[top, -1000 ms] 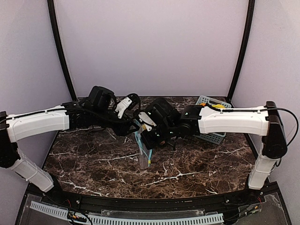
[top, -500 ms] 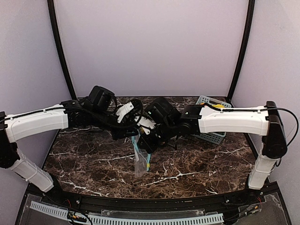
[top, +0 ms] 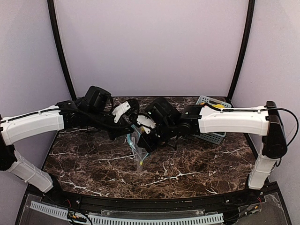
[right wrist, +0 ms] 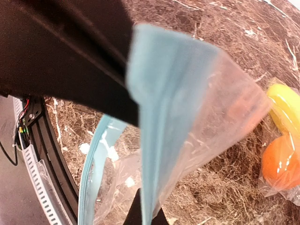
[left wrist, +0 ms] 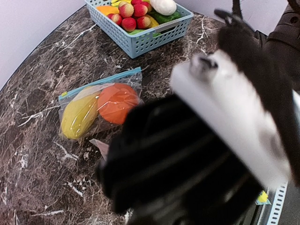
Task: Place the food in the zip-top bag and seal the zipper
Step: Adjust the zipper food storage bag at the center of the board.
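Observation:
A clear zip-top bag (top: 138, 151) with a blue zipper strip hangs between my two grippers above the table's middle. My right gripper (right wrist: 143, 213) is shut on its blue strip (right wrist: 150, 117); in the top view this gripper (top: 144, 138) sits at the bag's top right. My left gripper (top: 127, 132) meets the bag's top from the left and appears shut on it; its jaws are hidden in its own view. The held bag looks empty. A second bag (left wrist: 101, 105) lies flat on the table, holding a yellow oblong (left wrist: 77, 117) and an orange ball (left wrist: 115, 101).
A blue basket (left wrist: 140, 40) at the back right holds red balls (left wrist: 133, 16), a white oblong (left wrist: 163, 5) and a green piece (left wrist: 164, 18); it also shows in the top view (top: 206, 100). The right arm's black and white body (left wrist: 225, 108) blocks most of the left wrist view.
My left gripper has moved left and slightly up; my right gripper has stayed in place. The bag's lower end has swung left and hangs shorter.

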